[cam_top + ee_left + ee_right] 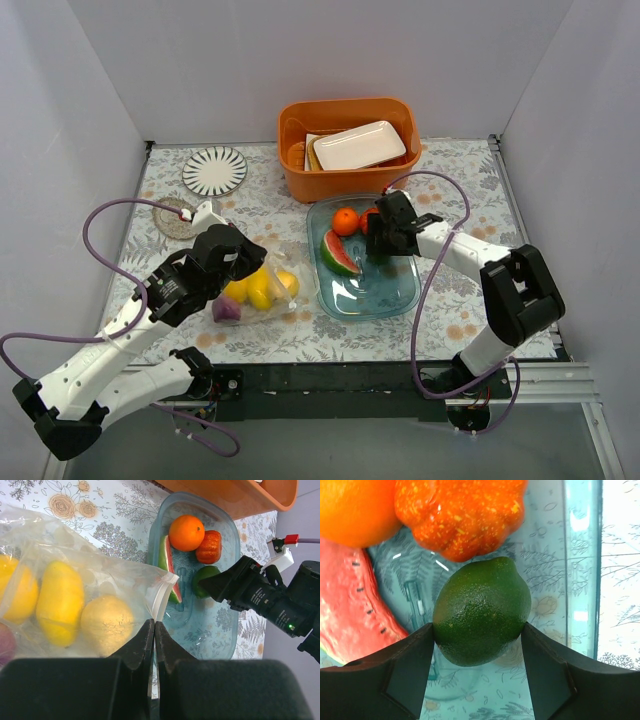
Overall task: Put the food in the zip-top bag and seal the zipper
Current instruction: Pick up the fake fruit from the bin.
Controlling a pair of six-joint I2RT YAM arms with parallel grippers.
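Note:
The zip-top bag [262, 295] lies left of the tray and holds yellow lemons [60, 602], a mango [106, 625] and the purple onion [226, 311]. My left gripper [154, 625] is shut on the bag's mouth edge by the whitish zipper [162, 595]. It also shows in the top view [258, 264]. In the blue-tinted tray [400, 290] lie the orange [345, 220], the red tomato [462, 515] and the watermelon slice [339, 253]. My right gripper [477, 630] is shut on the dark green fruit [480, 610] over the tray, with both fingers touching its sides.
An orange bin [349, 145] holding a white plate stands behind the tray. A striped plate [214, 171] and a round coaster [175, 217] lie at the back left. White walls close in both sides.

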